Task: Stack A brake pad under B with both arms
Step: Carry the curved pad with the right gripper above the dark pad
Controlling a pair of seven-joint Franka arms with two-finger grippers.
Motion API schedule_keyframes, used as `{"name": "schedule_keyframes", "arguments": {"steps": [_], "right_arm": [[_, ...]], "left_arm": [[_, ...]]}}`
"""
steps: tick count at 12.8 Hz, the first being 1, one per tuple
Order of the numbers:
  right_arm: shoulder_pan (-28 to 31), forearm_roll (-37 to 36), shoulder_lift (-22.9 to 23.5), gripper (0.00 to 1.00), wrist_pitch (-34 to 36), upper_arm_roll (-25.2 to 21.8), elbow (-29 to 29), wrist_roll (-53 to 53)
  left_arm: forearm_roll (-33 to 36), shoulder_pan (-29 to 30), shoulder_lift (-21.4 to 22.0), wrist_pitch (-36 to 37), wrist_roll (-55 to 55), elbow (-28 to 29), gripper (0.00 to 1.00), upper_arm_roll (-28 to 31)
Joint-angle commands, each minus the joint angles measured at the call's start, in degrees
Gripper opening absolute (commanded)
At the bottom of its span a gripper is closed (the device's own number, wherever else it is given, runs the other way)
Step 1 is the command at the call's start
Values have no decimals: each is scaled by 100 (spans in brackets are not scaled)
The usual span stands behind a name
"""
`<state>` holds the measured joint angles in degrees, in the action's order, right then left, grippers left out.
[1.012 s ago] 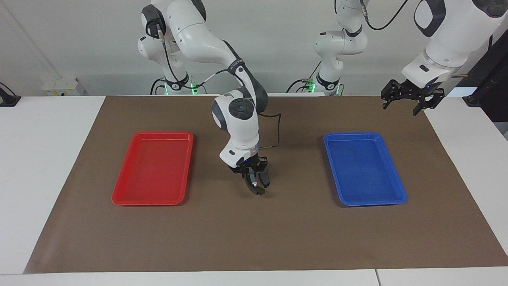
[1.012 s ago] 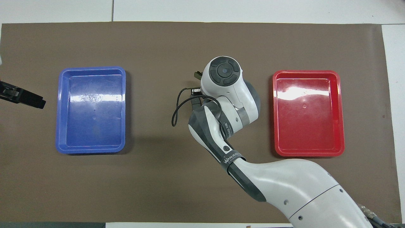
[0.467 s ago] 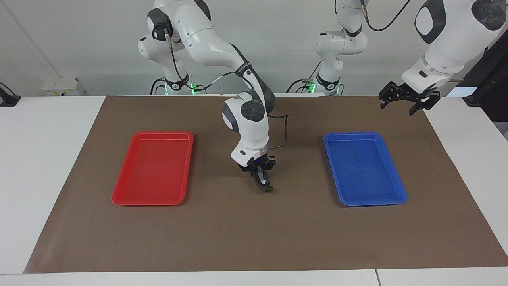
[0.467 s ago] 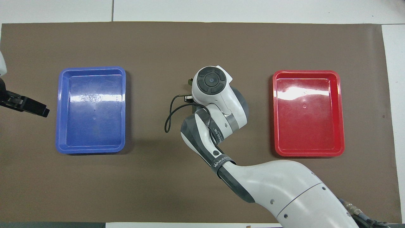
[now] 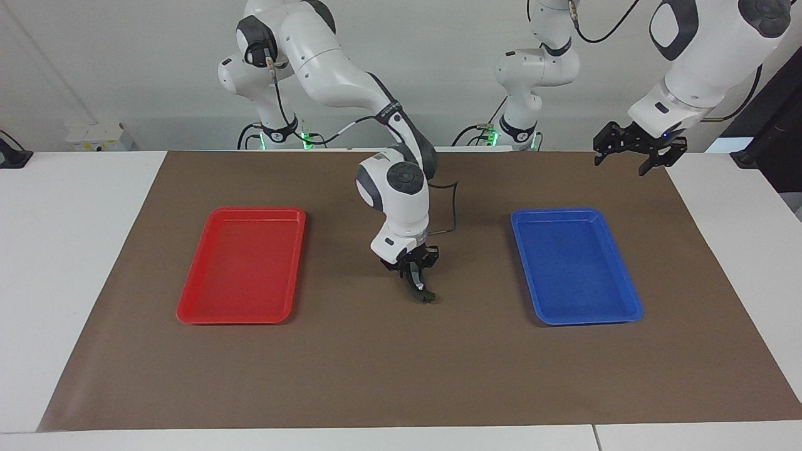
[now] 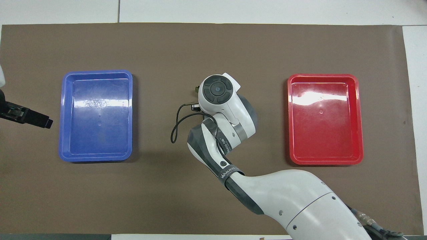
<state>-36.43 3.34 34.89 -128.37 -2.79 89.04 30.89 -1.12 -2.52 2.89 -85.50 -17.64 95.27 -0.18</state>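
Right claw (image 5: 418, 283), frame centre, closed on small dark brake pad (image 5: 423, 296) just above brown bench mat (image 5: 401, 369), between trays. Left claw (image 5: 631, 150), upper right, spread, empty, waiting. Lower gently; release flat.

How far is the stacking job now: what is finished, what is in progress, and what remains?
Finished: no stack is visible; the red tray and blue tray hold nothing. In progress: the right gripper is low over the brown mat between the trays with a small dark piece at its tips. The left gripper waits, open, above the mat's edge. Remaining: the whole stacking; only one dark piece shows.
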Motion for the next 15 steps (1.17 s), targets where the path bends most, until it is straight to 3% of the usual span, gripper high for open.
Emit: {"name": "schedule_keyframes", "arguments": {"steps": [1,10,15], "right_arm": [[-22,-8,17,0,-180,-2,96,111],[-5,-456,0,1,-57,-11,271,111],[66,-518,-9,1,83,-11,254,84]], "left_arm": [[-20,76,151,-143,14,194,98,-35],[-20,102,142,-160,50,185,98,-9],[-20,76,115,-617,1438,194,98,-26]]}}
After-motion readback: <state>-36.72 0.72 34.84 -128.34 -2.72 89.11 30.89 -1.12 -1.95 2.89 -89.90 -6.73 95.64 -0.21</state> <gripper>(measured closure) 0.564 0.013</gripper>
